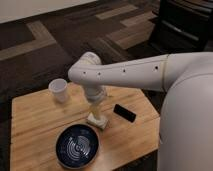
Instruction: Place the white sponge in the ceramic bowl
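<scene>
Pincer (96,113) stands directly over the sponge (100,121) on the table (35,120), just beside the bowl (67,137); its grip cannot be told; sponge judged light, soft, compressible; take gently across short sides.

Tool (96,110) low, directly above white sponge (98,120) on table (35,120) — ceramic bowl (67,150) near.

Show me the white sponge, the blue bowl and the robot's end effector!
white sponge (100,122), camera view, its near corner.
blue bowl (76,146), camera view, bare ringed inside.
end effector (96,112), camera view, its tip, down at the white sponge's top.
</scene>
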